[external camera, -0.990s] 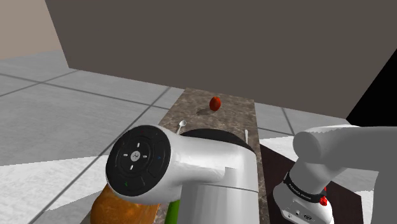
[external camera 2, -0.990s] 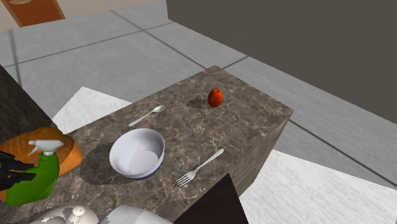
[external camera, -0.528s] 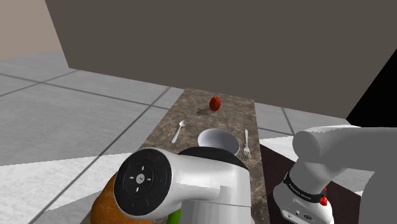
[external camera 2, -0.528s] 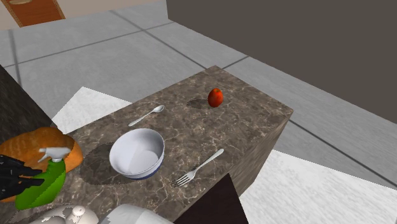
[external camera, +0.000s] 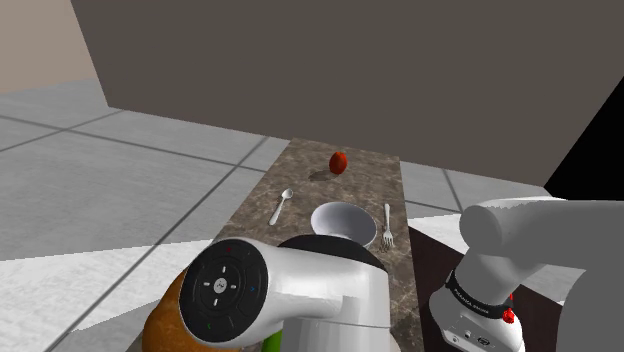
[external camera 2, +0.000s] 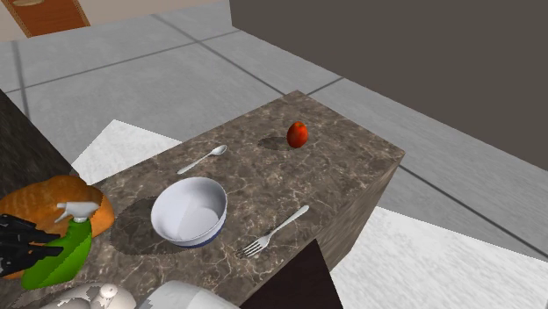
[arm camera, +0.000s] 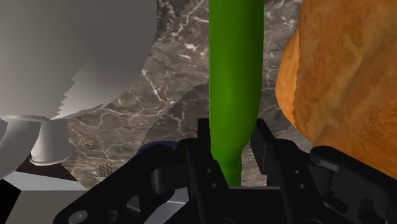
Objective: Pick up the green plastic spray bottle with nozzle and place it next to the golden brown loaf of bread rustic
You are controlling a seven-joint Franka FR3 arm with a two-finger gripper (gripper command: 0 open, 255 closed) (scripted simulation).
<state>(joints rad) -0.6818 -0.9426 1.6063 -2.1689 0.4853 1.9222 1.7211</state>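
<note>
The gripper [arm camera: 232,145] is pinching the bottle [arm camera: 235,70]. Its two black fingers [arm camera: 203,153] are pressing on either side of the green body, which is running straight out from between them over the counter [arm camera: 165,89]. The bread [arm camera: 343,83] is lying just beside the bottle, with a thin strip of marble showing between the two.

In the second exterior view the gripper [external camera 2: 31,246] is reaching in from the left edge. The bottle [external camera 2: 60,253] is leaning in its grasp, with the white nozzle [external camera 2: 75,211] uppermost and crossing in front of the bread [external camera 2: 53,195]. The bottle may be resting on the counter, but its base is too hidden to tell.

Further along the counter [external camera 2: 351,176], the bowl [external camera 2: 189,211] is sitting near the bread. The spoon [external camera 2: 202,159] and fork [external camera 2: 275,230] are lying on either side of it, and a red fruit [external camera 2: 297,134] is sitting well apart at the far end.

In the shoulder view the arm [external camera: 290,295] is covering most of the bread [external camera: 165,325].
</note>
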